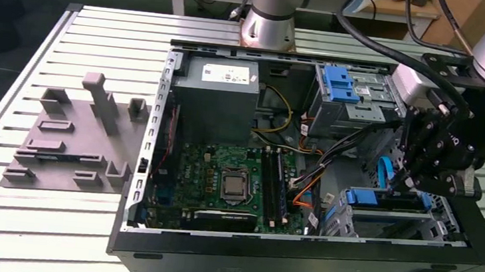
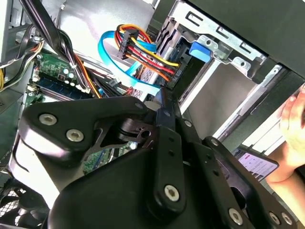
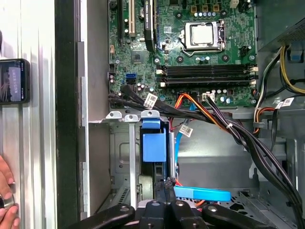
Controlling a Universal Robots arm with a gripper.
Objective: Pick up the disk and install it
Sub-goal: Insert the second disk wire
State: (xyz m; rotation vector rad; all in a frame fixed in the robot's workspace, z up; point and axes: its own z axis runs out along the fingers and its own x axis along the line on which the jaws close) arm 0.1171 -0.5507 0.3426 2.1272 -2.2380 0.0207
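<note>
Gripper (image 1: 418,183) fingers (image 3: 167,188) closed, nothing held | positioned just beside disk (image 1: 388,200) | disk seated in drive cage (image 3: 125,157) of case (image 1: 302,259)

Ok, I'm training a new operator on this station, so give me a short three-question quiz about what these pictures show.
1. True or false: the computer case lies on the table with its side open.
2. The gripper is closest to: A the processor, B the disk, C the grey plate beside the case.
3. Fill in: the disk's plastic frame is ____.
Key: 1 true; 2 B; 3 blue.
</note>
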